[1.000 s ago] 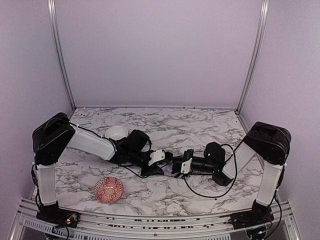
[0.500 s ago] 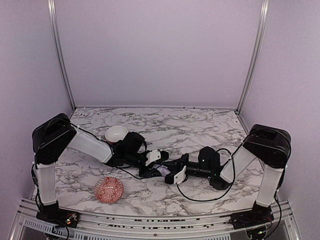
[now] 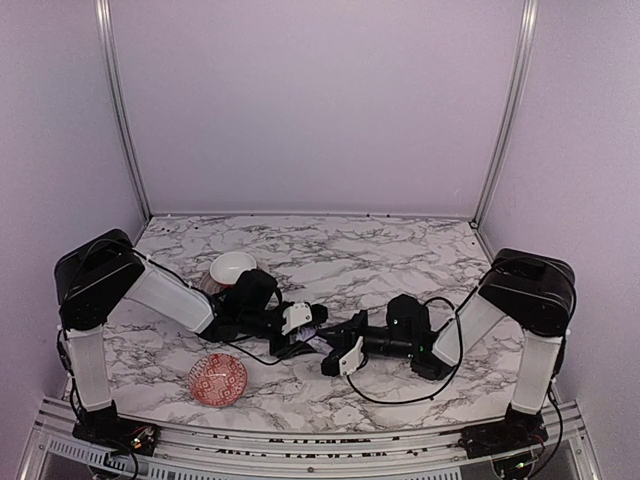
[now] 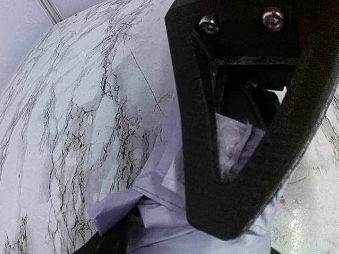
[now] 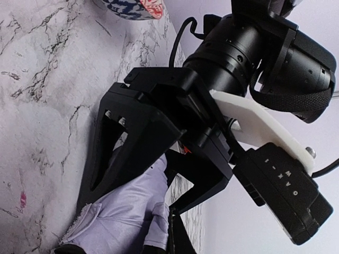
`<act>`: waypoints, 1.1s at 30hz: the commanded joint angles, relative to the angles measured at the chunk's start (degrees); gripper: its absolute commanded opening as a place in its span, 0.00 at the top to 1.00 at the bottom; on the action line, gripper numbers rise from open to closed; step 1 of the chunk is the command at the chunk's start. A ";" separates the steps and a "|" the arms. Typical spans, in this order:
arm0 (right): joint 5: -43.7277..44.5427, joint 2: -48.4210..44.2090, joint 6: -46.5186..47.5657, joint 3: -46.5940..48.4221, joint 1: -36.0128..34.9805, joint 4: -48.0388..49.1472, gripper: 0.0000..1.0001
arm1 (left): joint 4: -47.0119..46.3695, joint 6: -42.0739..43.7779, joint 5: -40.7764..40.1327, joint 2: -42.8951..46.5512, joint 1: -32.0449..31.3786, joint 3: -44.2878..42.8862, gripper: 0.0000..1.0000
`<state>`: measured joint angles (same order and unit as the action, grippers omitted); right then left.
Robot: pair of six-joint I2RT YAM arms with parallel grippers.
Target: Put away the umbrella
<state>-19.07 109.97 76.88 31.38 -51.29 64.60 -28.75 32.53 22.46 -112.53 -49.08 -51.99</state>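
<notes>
Two claws meet tip to tip, right of the red patterned bowl point(image 3: 218, 378) and a little farther back from it. The umbrella point(image 5: 124, 219), a crumpled wad of pale lavender fabric, lies on the marble table point(image 3: 400, 250) between them. Left gripper point(image 5: 130, 203): fingers spread wide, straddling the fabric. Right gripper point(image 3: 332, 352): closed; whether it pinches fabric, cannot tell. White bowl point(image 3: 232, 266) sits behind the red one.

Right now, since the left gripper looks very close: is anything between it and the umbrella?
Nothing visible does. The left gripper, jaws open, is right against the lavender fabric of the umbrella; no other object lies between them.
</notes>
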 commanded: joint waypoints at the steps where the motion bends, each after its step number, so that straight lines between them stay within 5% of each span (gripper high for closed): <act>1: -0.21 3.50 1.10 -2.10 -1.03 -11.54 1.00 | 0.28 -0.35 -4.39 3.40 0.34 2.47 0.34; 9: 0.87 3.74 2.14 -1.25 -0.43 -13.29 1.00 | 0.94 0.98 -6.43 8.40 -0.92 6.63 0.27; 14: 1.74 4.02 2.68 -0.98 -0.39 -13.37 1.00 | 5.68 4.08 -5.35 13.06 -3.39 6.77 0.01; 23: 2.59 4.20 2.89 -1.03 -0.39 -13.33 1.00 | 11.43 14.62 -7.97 9.44 -5.26 2.44 0.01; 33: 2.28 4.16 2.95 -1.53 -0.53 -12.63 1.00 | 4.47 20.86 -6.08 5.89 -5.19 1.39 0.01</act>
<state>-19.07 110.76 79.79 31.68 -51.90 62.06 -21.43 50.63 14.11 -105.10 -54.48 -49.93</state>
